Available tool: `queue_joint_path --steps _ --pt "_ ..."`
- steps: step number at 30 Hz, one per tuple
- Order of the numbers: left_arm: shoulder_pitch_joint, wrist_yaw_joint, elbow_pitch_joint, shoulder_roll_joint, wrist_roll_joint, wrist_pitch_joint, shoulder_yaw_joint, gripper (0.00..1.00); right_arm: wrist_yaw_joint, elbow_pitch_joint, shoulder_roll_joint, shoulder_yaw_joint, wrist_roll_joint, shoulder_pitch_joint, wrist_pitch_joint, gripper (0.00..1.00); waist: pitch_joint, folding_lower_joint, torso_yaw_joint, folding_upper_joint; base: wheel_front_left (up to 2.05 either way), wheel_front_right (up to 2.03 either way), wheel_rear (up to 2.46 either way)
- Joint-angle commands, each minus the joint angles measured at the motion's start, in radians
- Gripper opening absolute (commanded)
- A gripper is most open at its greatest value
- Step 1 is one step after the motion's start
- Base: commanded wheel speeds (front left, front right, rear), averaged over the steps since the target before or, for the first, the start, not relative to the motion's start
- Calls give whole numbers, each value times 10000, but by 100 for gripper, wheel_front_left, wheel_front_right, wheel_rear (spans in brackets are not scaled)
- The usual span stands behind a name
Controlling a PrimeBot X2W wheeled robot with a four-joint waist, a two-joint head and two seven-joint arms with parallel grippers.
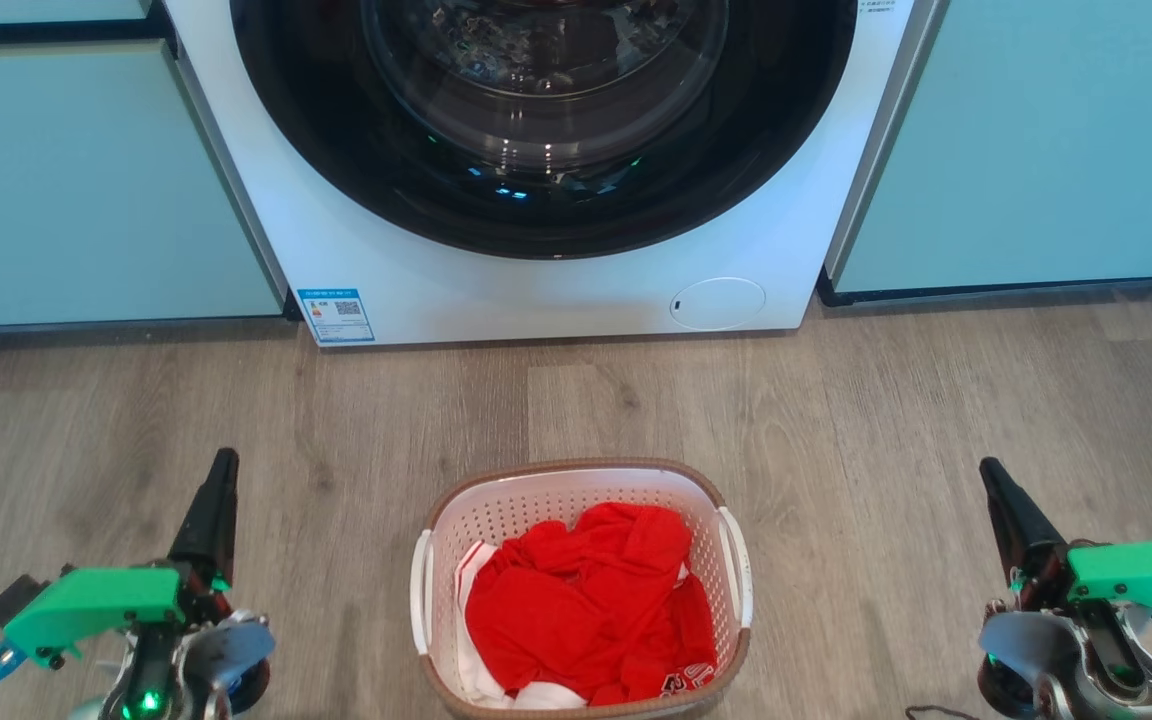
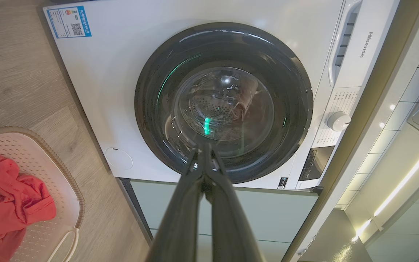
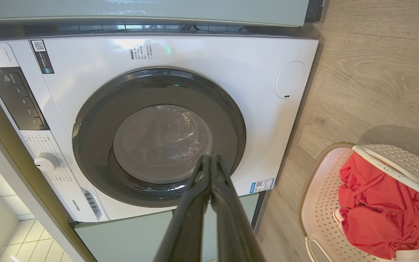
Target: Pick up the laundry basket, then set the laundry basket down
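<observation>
While the laundry basket (image 1: 536, 500) sits upright on the wood-look floor (image 1: 936, 420), low and centred in the head view, both hands hang off to its sides and touch nothing. The basket is in front of the white washing machine (image 1: 416, 290), with a strip of bare floor between them. It holds a crumpled red garment (image 1: 586, 590) with some white cloth (image 1: 481, 680) under it at the near-left corner (the small print on the red near edge is unreadable). A brown woven-look rim runs round the top, and a white handle (image 1: 421, 590) sits on each side wall.

The left hand (image 1: 224, 462) is at the lower left, well apart from the basket, its dark fingers pressed together with no gap and holding nothing. In the left wrist view the two fingers meet at the tips over the machine's dark round door (image 2: 224, 102), and the basket shows at that view's left edge.

The right hand (image 1: 992, 472) is at the lower right, also well apart from the basket, its fingers closed together and empty. In the right wrist view the tips meet, and the basket lies at the lower right.

The door looks shut. A blue label (image 1: 336, 315) is at the machine's lower-left front and a round cap (image 1: 718, 303) at the lower right. Pale green cabinets (image 1: 66, 180) flank the machine.
</observation>
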Motion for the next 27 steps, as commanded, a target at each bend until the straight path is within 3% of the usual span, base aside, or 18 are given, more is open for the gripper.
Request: queue_joint_path --steps 1,12,13,19,27 --pt "-581 -65 -291 47 92 76 374 0 71 -309 -74 166 -107 -493 90 0 0 0 0 0 0 0 0" --pt "-581 -65 -291 46 94 77 375 0 71 -309 -74 164 -108 -493 91 0 0 0 0 0 0 0 0" --pt "-1 0 -1 0 1 -1 2 100 0 -1 0 0 -1 -1 0 100 0 0 0 0 0 0 0" --pt "430 13 634 -53 7 -22 -35 100 0 630 76 55 -11 321 -22 100 5 0 -1 0 0 0 0" --pt "368 8 586 -47 96 -256 -11 100 5 476 67 96 -246 280 -255 100 -17 0 -9 0 0 0 0"
